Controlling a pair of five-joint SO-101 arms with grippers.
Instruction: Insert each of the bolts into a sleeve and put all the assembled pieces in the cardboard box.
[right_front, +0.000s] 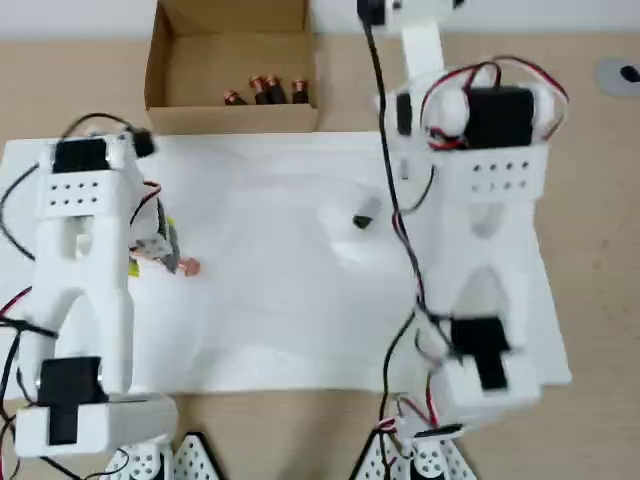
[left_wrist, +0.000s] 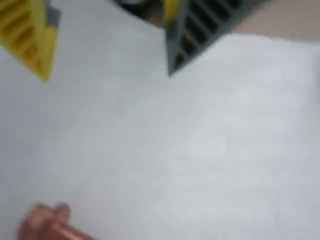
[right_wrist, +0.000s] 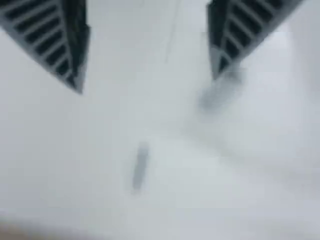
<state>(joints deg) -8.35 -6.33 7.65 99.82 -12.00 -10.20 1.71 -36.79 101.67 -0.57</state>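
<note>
The left gripper (left_wrist: 107, 72) stands above the white sheet (right_front: 280, 300) with its jaws wide apart and empty; a copper bolt (left_wrist: 45, 226) lies on the sheet just beside it. The right gripper (right_wrist: 146, 81) is likewise spread wide and holds nothing, positioned over a grey sleeve (right_wrist: 140, 165) that lies flat on the sheet and is not touched. Several assembled pieces (right_front: 265, 92) lie in a row along the near wall inside the cardboard box (right_front: 160, 70), which sits on the table (right_front: 600, 250) at the sheet's far edge.
</note>
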